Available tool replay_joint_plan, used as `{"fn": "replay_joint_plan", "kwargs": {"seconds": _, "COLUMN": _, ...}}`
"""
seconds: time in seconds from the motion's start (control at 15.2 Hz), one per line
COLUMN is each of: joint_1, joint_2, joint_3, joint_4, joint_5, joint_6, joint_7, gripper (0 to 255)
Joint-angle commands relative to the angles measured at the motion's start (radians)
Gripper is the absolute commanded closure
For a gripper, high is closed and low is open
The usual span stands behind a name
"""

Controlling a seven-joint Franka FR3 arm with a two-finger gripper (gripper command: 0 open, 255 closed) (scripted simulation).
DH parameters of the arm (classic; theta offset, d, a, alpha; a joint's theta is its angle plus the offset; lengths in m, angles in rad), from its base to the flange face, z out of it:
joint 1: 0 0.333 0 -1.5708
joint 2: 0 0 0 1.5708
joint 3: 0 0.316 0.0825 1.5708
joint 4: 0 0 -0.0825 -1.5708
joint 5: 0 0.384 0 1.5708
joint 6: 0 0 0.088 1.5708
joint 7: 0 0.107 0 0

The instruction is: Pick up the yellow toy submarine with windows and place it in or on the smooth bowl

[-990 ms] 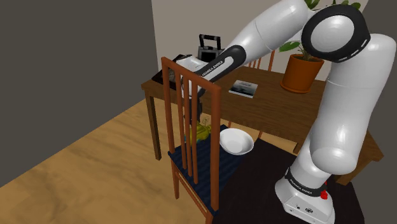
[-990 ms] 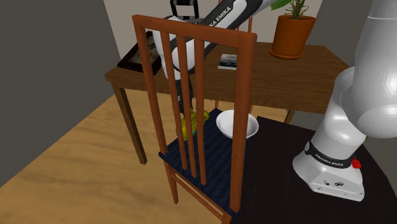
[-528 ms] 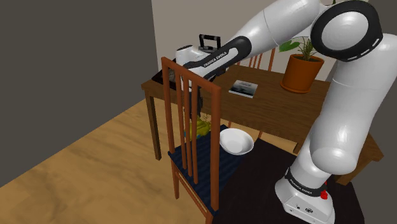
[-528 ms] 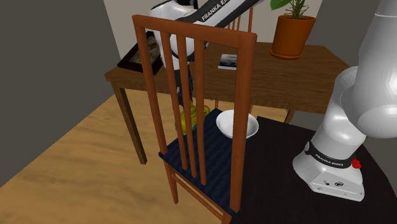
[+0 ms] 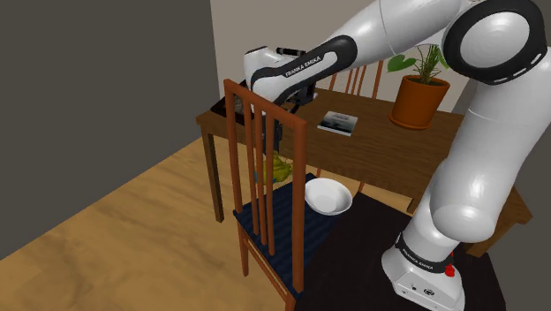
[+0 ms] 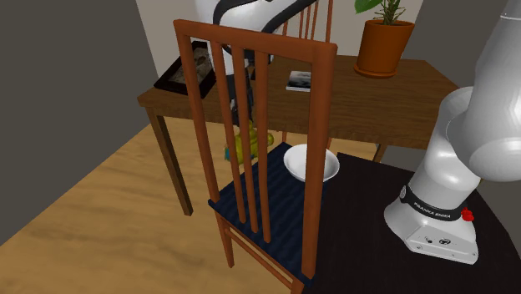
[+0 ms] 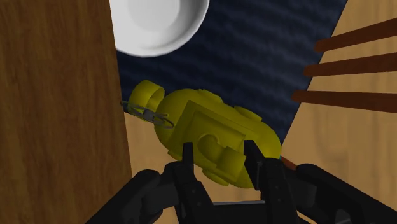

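So the arm is arched way over, wrist pointing down behind the chair back, gripper clamped tight on the yellow submarine, which hangs clear of the blue seat near the white bowl.

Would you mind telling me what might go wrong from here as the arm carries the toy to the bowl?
1. The claw clasps the yellow submarine by just the raised block on its top, so the toy may twist or slip in transit.
2. Its propeller end hangs close to the table edge; a sideways move could knock it there.
3. The bowl looks shallow and the toy long, so it might tip out on release.
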Motion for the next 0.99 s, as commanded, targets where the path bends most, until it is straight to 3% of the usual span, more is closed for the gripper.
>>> {"fn": "replay_joint_plan", "kwargs": {"seconds": 0.0, "joint_1": 0.001, "joint_2": -0.01, "joint_3": 0.001, "joint_4": 0.017, "joint_5": 0.002, "joint_6": -0.025, "joint_7": -0.001, "gripper": 255}}
{"fn": "replay_joint_plan", "kwargs": {"seconds": 0.2, "joint_1": 0.001, "joint_2": -0.024, "joint_3": 0.001, "joint_4": 0.041, "joint_5": 0.003, "joint_6": -0.063, "joint_7": -0.004, "gripper": 255}}
{"fn": "replay_joint_plan", "kwargs": {"seconds": 0.92, "joint_1": -0.053, "joint_2": -0.437, "joint_3": -0.065, "joint_4": -0.307, "joint_5": -0.014, "joint_6": -0.12, "joint_7": -0.122, "gripper": 255}}
